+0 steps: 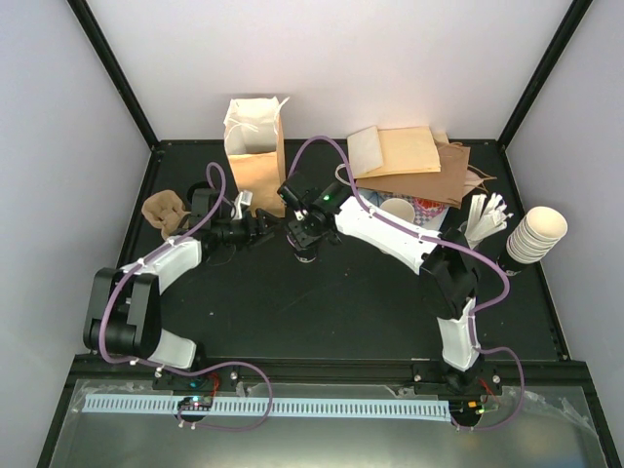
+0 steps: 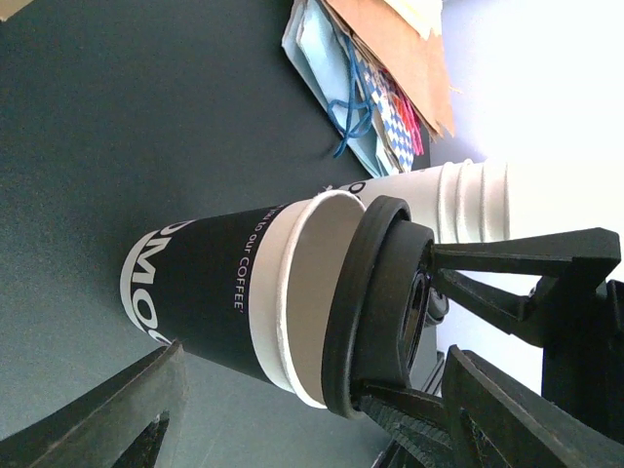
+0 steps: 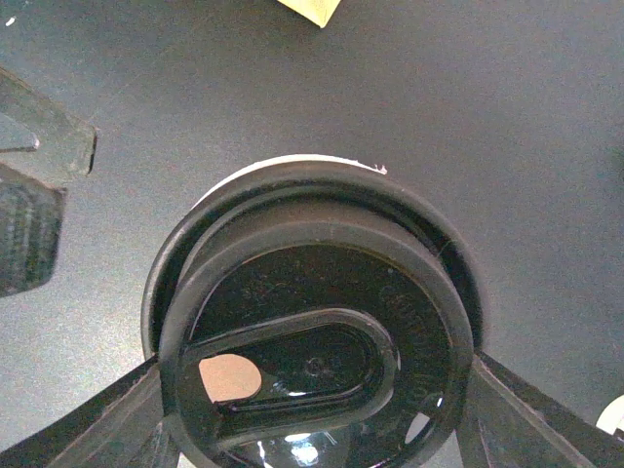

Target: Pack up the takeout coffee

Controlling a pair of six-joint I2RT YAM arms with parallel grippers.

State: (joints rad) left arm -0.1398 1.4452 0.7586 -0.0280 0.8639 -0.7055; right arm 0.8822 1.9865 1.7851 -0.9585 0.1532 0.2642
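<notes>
The takeout coffee point(image 2: 244, 292) stands on the black table, a cream cup with a black printed sleeve, its black lid point(image 3: 312, 341) held tilted at the open mouth. In the top view the coffee point(image 1: 305, 256) is mostly hidden under my right gripper point(image 1: 304, 234). My right gripper point(image 3: 312, 414) comes down from above and is shut on the lid's rim, one finger on each side. My left gripper point(image 2: 322, 419) is level with the cup from the left. It stands open, its fingers wide on either side of the cup's top and not touching it. The brown paper bag point(image 1: 258, 171) stands open just behind.
A brown pulp tray point(image 1: 164, 213) lies at the left edge. Flat paper bags point(image 1: 409, 156) are piled at the back right, with a loose white cup point(image 1: 398, 213) beside them. A stack of cream cups point(image 1: 534, 234) lies at the far right.
</notes>
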